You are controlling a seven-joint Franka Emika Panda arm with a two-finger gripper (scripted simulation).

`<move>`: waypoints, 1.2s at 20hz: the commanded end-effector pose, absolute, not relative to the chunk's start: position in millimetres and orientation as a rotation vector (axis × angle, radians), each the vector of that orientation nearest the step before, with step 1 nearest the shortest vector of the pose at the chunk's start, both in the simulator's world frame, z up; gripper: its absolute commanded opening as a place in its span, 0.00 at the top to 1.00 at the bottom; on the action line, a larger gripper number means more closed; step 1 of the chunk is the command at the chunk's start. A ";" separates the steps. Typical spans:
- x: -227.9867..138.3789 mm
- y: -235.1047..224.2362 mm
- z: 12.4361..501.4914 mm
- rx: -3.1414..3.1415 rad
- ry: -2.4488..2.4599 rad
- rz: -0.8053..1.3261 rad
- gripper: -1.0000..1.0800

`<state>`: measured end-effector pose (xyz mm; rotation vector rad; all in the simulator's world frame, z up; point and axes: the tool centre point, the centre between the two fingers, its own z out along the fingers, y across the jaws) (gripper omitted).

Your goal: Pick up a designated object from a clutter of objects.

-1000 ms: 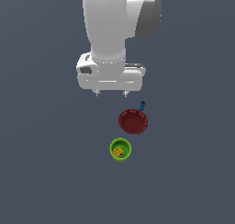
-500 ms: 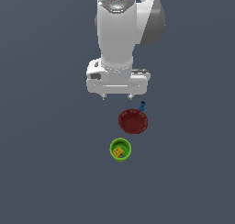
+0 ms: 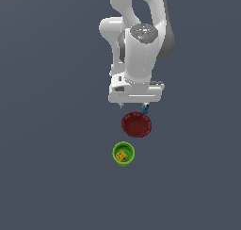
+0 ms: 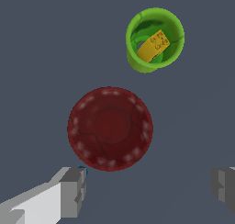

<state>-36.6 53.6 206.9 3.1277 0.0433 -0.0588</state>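
Observation:
The tiny blue spool-like piece [image 3: 146, 110] lies at the far edge of the dark red bowl [image 3: 136, 124], partly hidden behind my gripper [image 3: 134, 104]. My gripper hangs open and empty well above the floor, off to the left of it. In the wrist view only a blue sliver of the piece [image 4: 83, 170] shows beside one finger [image 4: 73, 191]; the gripper [image 4: 149, 188] is spread wide, with the red bowl [image 4: 110, 126] just beyond it. The green cup [image 3: 116, 150] stands apart from the bowl and holds the yellow-orange block [image 3: 121, 155]; the cup [image 4: 137, 58] and the block [image 4: 153, 46] also show in the wrist view.
All the objects rest on a flat dark grey-blue floor [image 3: 52, 130]. My white arm [image 3: 139, 50] rises above the gripper at the back of the exterior view.
My arm has moved toward the exterior view's right and lowered, so the open gripper now hangs closer to the blue piece at the bowl's edge. The objects have not moved.

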 end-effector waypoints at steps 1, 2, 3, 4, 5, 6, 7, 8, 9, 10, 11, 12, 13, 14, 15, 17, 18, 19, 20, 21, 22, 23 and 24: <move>-49.0 70.5 187.9 3.125 0.077 -0.050 0.04; -54.4 77.0 180.5 3.125 0.090 -0.046 0.04; -60.1 83.4 173.3 3.124 0.103 -0.042 0.04; -66.0 89.6 166.3 3.124 0.117 -0.039 0.04; -72.2 95.7 159.4 3.123 0.130 -0.035 0.04; -78.6 101.7 152.6 3.123 0.144 -0.032 0.04; -85.2 107.4 146.1 3.123 0.158 -0.028 0.04; -91.6 112.7 140.0 3.123 0.171 -0.025 0.04; -97.9 117.6 134.3 3.123 0.183 -0.022 0.04; -104.0 122.1 129.1 3.124 0.195 -0.019 0.04; -109.9 126.2 124.3 3.124 0.206 -0.017 0.04; -115.5 129.9 120.0 3.124 0.216 -0.014 0.04; -120.8 133.3 116.0 3.125 0.226 -0.012 0.04; -125.8 136.4 112.4 3.125 0.235 -0.010 0.04; -130.4 139.1 109.1 3.125 0.243 -0.009 0.04; -138.7 143.7 103.6 3.126 0.258 -0.006 0.04; -142.2 145.6 101.3 3.127 0.264 -0.004 0.04; -145.4 147.2 99.3 3.127 0.270 -0.003 0.04; -148.2 148.6 97.6 3.127 0.274 -0.002 0.04; -150.5 149.8 96.1 3.128 0.278 -0.002 0.04; -152.5 150.7 95.0 3.128 0.281 -0.001 0.04; -154.0 151.4 94.1 3.128 0.284 -0.001 0.04; -155.0 151.9 93.4 3.128 0.286 0.000 0.04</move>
